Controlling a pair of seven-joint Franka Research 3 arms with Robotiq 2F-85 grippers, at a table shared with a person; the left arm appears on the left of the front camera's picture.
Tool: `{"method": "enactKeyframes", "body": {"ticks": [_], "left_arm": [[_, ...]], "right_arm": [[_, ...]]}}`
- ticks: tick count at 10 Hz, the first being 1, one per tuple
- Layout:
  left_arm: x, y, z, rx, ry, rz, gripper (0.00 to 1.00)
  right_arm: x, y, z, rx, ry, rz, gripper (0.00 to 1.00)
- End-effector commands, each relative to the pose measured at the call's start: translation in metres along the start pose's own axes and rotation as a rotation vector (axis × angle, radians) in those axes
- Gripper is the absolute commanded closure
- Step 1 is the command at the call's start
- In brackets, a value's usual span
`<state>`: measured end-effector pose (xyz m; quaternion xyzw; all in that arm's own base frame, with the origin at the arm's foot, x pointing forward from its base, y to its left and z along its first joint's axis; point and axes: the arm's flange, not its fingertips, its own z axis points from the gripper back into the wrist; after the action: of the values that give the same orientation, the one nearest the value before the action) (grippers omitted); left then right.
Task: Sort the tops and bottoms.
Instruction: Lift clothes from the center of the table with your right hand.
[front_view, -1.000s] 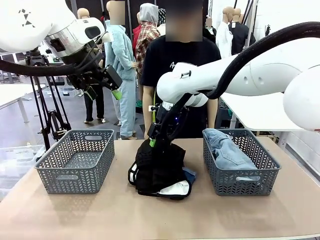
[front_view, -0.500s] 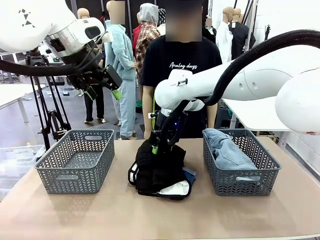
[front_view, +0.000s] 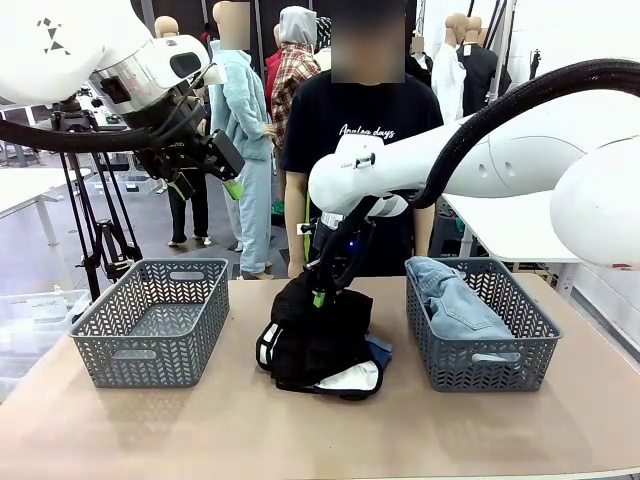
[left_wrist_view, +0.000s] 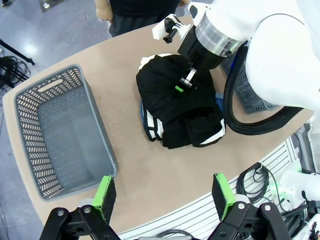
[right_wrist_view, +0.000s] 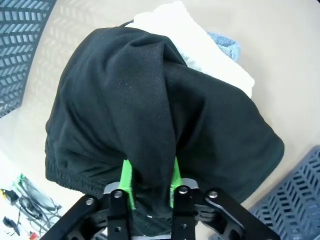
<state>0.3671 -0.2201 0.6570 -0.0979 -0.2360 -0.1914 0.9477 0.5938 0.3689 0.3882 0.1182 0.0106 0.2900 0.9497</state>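
Right gripper (right_wrist_view: 149, 175): pads clamping fold of black bottoms (front_view: 318, 340), atop pile at table centre. Left gripper (left_wrist_view: 162, 192): hovering high, jaws apart, holding nothing. Step: picking up black bottoms. Next: raising them clear of white top (right_wrist_view: 210, 55), carrying to right basket; light denim (front_view: 455, 300) occupying right basket (front_view: 480, 368).

The black bottoms are a plain, soft, crumpled mound at the middle of the table (front_view: 240, 420). Their upper fold is drawn up into a peak at their 12 o'clock edge, pinched between the green pads of the right end effector (front_view: 318, 296). Under them, the white top (front_view: 356, 378) with thin black edging shows at about 5 o'clock, and more edging shows at 8 o'clock. The darker blue bottoms (front_view: 380, 350) are mostly buried, with a small patch of denim showing at 4 o'clock. The light washed blue bottoms (front_view: 455, 300) lie bunched in the grey basket (front_view: 480, 370) at 3 o'clock of the heap, apart from it.
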Motion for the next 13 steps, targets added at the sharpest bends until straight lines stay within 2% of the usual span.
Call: {"method": "enactKeyframes", "body": {"ticks": [1,4,6,9,10,13], "left_arm": [[-0.001,0.002,0.001,0.006,-0.005,0.001,0.0],[-0.001,0.002,0.001,0.006,-0.005,0.001,0.0],[-0.001,0.002,0.001,0.006,-0.005,0.001,0.0],[-0.001,0.002,0.001,0.006,-0.005,0.001,0.0],[-0.001,0.002,0.001,0.006,-0.005,0.001,0.0],[-0.001,0.002,0.001,0.006,-0.005,0.001,0.0]], "right_arm": [[0.004,0.0,-0.001,0.01,0.025,-0.027,1.0],[0.0,-0.002,0.002,0.057,0.022,-0.024,1.0],[-0.009,-0.004,0.025,0.073,-0.042,-0.052,1.0],[-0.045,0.004,0.108,-0.032,-0.253,-0.083,1.0],[-0.057,0.01,0.138,-0.058,-0.338,-0.08,1.0],[-0.085,0.038,0.202,-0.195,-0.51,-0.048,1.0]]}}
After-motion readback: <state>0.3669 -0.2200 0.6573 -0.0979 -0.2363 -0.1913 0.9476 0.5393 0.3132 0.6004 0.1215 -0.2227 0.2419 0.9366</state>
